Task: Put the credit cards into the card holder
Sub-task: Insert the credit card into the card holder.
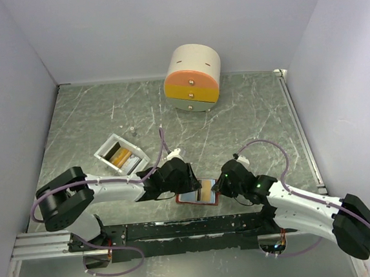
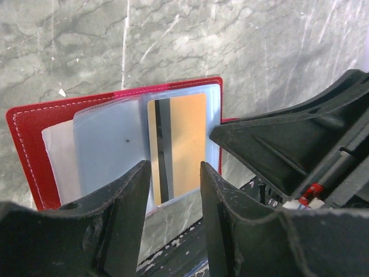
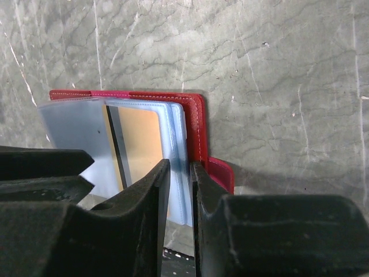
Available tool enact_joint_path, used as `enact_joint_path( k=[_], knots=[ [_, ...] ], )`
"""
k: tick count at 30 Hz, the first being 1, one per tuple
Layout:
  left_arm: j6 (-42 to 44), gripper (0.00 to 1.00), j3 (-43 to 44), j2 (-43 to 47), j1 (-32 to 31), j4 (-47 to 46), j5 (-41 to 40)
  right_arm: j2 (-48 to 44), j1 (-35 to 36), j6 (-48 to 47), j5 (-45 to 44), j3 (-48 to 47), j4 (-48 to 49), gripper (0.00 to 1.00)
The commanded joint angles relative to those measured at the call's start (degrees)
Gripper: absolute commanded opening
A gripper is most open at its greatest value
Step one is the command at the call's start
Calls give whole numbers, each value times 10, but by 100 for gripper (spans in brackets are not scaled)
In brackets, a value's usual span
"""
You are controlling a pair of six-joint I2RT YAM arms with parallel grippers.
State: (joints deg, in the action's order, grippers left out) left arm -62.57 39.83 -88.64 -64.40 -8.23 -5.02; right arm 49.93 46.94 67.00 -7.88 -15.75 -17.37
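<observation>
The red card holder (image 1: 189, 196) lies open near the table's front edge, between my two grippers. An orange-gold credit card (image 2: 184, 144) with a dark stripe sits inside a pale-blue sleeve (image 2: 106, 147); it also shows in the right wrist view (image 3: 141, 144). My left gripper (image 2: 174, 167) is open and empty, just in front of that card's near edge. My right gripper (image 3: 180, 170) is shut on the right edge of the holder's pale-blue sleeves (image 3: 177, 127), next to the red cover (image 3: 196, 115). In the top view the left gripper (image 1: 186, 180) and the right gripper (image 1: 220, 186) flank the holder.
A white tray (image 1: 102, 152) at the middle left holds more cards (image 1: 118, 156). A round cream-and-orange drawer box (image 1: 193, 78) stands at the back. A black rail (image 1: 180, 228) runs along the front edge just in front of the holder. Walls close in the table on three sides.
</observation>
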Motion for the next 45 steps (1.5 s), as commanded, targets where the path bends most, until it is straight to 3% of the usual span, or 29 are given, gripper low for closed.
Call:
enact_joint_path(
  k=[1, 23, 25, 29, 31, 36, 41, 45],
  knots=[
    [16, 50, 6, -24, -5, -21, 2, 10, 0, -9, 3, -2, -7, 21],
    [12, 40, 10, -54, -5, -64, 41, 14, 1, -8, 2, 3, 6, 21],
    [11, 37, 11, -56, -5, -68, 45, 16, 1, -10, 3, 2, 11, 21],
    [12, 19, 13, -59, -5, -72, 49, 29, 1, -17, 1, -4, 18, 20],
    [10, 17, 11, -59, -5, -72, 50, 34, 1, -22, 1, -8, 20, 20],
    [10, 24, 12, -52, -5, -55, 39, 35, 1, -38, -20, -20, 9, 20],
    [39, 40, 23, -25, -5, -22, 20, 21, 0, -48, -29, -33, -16, 22],
    [67, 52, 34, 5, -5, 28, -5, -1, 1, -47, -36, -35, -39, 29]
  ],
)
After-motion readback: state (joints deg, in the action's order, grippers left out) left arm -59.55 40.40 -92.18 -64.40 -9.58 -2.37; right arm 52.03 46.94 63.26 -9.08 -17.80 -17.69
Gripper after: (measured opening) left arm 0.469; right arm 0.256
